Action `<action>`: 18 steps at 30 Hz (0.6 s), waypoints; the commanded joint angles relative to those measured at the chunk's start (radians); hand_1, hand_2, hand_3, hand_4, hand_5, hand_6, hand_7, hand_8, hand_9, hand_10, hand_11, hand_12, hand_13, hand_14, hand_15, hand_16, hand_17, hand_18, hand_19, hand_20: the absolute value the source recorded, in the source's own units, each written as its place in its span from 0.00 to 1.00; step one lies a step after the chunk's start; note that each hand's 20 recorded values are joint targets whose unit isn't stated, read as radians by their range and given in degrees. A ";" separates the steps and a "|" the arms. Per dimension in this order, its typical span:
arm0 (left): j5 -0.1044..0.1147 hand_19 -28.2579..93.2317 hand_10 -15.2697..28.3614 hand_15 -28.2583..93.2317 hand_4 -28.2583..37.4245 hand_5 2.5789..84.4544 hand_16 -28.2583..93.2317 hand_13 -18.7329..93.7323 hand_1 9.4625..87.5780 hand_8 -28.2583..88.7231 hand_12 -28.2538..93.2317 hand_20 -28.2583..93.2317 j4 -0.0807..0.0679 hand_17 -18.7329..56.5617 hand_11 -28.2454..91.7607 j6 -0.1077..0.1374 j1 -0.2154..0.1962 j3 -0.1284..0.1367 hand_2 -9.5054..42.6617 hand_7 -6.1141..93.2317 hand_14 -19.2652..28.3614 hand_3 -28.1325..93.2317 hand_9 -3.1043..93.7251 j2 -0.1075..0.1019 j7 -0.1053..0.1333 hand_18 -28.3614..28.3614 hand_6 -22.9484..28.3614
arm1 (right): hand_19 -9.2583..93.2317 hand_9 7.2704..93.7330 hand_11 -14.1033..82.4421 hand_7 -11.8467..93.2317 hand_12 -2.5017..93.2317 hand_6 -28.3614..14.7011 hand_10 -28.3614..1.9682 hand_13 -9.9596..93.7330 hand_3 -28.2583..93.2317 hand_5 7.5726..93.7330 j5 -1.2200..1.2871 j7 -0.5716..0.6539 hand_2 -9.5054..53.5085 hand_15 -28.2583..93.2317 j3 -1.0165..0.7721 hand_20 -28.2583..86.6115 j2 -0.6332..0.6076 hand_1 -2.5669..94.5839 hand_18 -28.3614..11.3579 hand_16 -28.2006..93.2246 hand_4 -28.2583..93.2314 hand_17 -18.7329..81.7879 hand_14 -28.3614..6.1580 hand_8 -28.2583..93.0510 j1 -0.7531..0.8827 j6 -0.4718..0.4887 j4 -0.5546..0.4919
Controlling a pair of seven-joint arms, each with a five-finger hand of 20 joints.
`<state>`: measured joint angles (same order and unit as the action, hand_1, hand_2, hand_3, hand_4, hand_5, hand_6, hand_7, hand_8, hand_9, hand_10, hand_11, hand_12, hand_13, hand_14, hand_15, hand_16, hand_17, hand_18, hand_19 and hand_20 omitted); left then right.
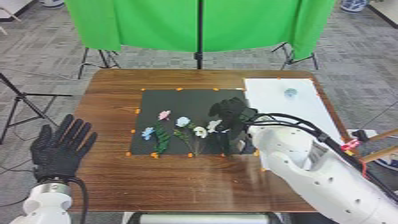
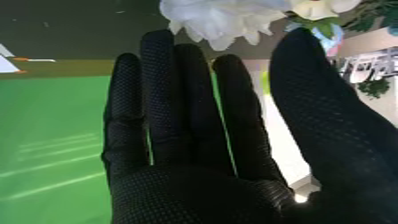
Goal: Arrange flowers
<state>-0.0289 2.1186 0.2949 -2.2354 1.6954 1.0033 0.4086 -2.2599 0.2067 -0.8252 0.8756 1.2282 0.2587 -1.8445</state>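
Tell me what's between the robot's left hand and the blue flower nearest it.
In the head view, bare brown table lies between the left hand and that blue flower, then an orange mark and the edge of the black mat.

Cut blooms loose on the dark mat, vase-like piece apart.
Pink flower [image 1: 164,115] farthest out, on the left side of the black mat [image 1: 178,97]; blue flower [image 1: 148,133] nearer, at the left end of the group. Pale blue flower [image 1: 183,121] mid-mat; a white flower [image 1: 200,132] and another white bloom [image 1: 214,126] just to its right. All lie flat, green leaves and thin stems trailing toward the near edge; wrist view gives full, ruffled white petals. Small pale blue-green vase-like piece [image 1: 290,92] on the white sheet [image 1: 266,100], far part; upright or lying, cannot tell.
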 commanded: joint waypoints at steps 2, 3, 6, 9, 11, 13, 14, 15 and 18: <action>0.003 0.47 0.69 0.54 0.00 0.52 0.18 0.44 0.20 0.16 0.32 0.34 -0.001 0.20 0.44 -0.008 -0.024 -0.003 0.42 0.21 0.70 0.85 0.43 0.011 0.006 0.74 0.60 | 0.62 0.55 0.30 0.30 0.22 0.62 0.46 0.58 0.90 0.47 0.030 0.000 0.00 0.58 -0.087 0.46 -0.019 0.43 0.20 0.41 0.00 0.34 0.47 0.13 0.006 -0.010 -0.035; 0.002 0.47 0.69 0.54 0.00 0.52 0.18 0.44 0.20 0.16 0.32 0.34 -0.001 0.20 0.44 -0.008 -0.024 -0.004 0.42 0.21 0.70 0.85 0.43 0.011 0.005 0.74 0.60 | 0.62 0.54 0.30 0.30 0.22 0.62 0.46 0.58 0.90 0.47 0.037 0.011 0.00 0.58 -0.104 0.46 -0.023 0.43 0.20 0.41 0.00 0.34 0.47 0.13 0.006 -0.035 -0.038; 0.002 0.47 0.69 0.54 0.00 0.52 0.18 0.44 0.20 0.16 0.32 0.34 -0.001 0.20 0.44 -0.009 -0.023 -0.007 0.42 0.21 0.70 0.85 0.43 0.012 0.005 0.74 0.59 | 0.61 0.54 0.29 0.29 0.22 0.62 0.45 0.57 0.89 0.47 0.040 0.059 0.00 0.58 -0.150 0.46 -0.030 0.41 0.20 0.40 0.00 0.34 0.47 0.13 -0.020 -0.098 -0.013; -0.001 0.47 0.68 0.53 0.00 0.52 0.18 0.44 0.20 0.16 0.32 0.34 -0.004 0.21 0.44 -0.012 -0.015 -0.012 0.42 0.21 0.70 0.85 0.43 0.011 0.002 0.73 0.59 | 0.61 0.52 0.28 0.29 0.22 0.62 0.43 0.56 0.88 0.47 0.050 0.119 0.00 0.58 -0.191 0.46 -0.040 0.41 0.20 0.40 0.00 0.34 0.44 0.13 -0.067 -0.121 0.045; -0.001 0.47 0.68 0.53 0.00 0.52 0.18 0.44 0.20 0.16 0.32 0.34 -0.003 0.21 0.44 -0.015 -0.017 -0.014 0.42 0.21 0.70 0.85 0.43 0.008 0.003 0.73 0.59 | 0.61 0.50 0.28 0.29 0.22 0.61 0.42 0.54 0.88 0.47 0.058 0.145 0.00 0.57 -0.188 0.45 -0.054 0.41 0.20 0.40 0.00 0.34 0.42 0.13 -0.113 -0.169 0.106; -0.003 0.47 0.68 0.53 0.00 0.52 0.18 0.44 0.20 0.16 0.32 0.34 -0.003 0.21 0.44 -0.018 -0.017 -0.016 0.42 0.21 0.70 0.85 0.43 0.008 0.003 0.73 0.59 | 0.59 0.49 0.27 0.29 0.22 0.61 0.40 0.52 0.88 0.47 0.067 0.163 0.00 0.56 -0.187 0.44 -0.067 0.41 0.20 0.39 0.00 0.35 0.39 0.13 -0.152 -0.192 0.168; -0.003 0.47 0.68 0.53 0.00 0.52 0.18 0.44 0.20 0.16 0.32 0.34 -0.003 0.21 0.44 -0.019 -0.017 -0.017 0.42 0.21 0.70 0.85 0.43 0.007 0.003 0.73 0.59 | 0.58 0.49 0.27 0.29 0.22 0.61 0.39 0.51 0.89 0.47 0.082 0.177 0.00 0.55 -0.186 0.43 -0.075 0.42 0.20 0.38 0.00 0.35 0.39 0.13 -0.171 -0.181 0.191; -0.003 0.47 0.68 0.53 0.00 0.52 0.18 0.44 0.20 0.16 0.32 0.34 -0.003 0.21 0.44 -0.020 -0.017 -0.019 0.42 0.21 0.70 0.84 0.43 0.005 0.005 0.73 0.59 | 0.56 0.47 0.27 0.29 0.22 0.61 0.39 0.49 0.89 0.47 0.093 0.185 0.00 0.53 -0.180 0.42 -0.085 0.42 0.19 0.37 0.00 0.36 0.39 0.13 -0.192 -0.175 0.216; -0.001 0.47 0.68 0.53 0.00 0.52 0.18 0.44 0.20 0.16 0.32 0.34 -0.005 0.21 0.44 -0.019 -0.012 -0.022 0.42 0.21 0.70 0.84 0.43 0.001 0.005 0.73 0.59 | 0.52 0.43 0.25 0.29 0.20 0.60 0.39 0.45 0.89 0.46 0.103 0.202 0.00 0.49 -0.174 0.40 -0.097 0.42 0.20 0.36 0.00 0.36 0.37 0.13 -0.229 -0.127 0.278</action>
<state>-0.0291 2.1191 0.2880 -2.2397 1.6878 1.0070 0.4116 -2.1806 0.3744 -0.9695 0.8515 1.1186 0.0651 -1.6952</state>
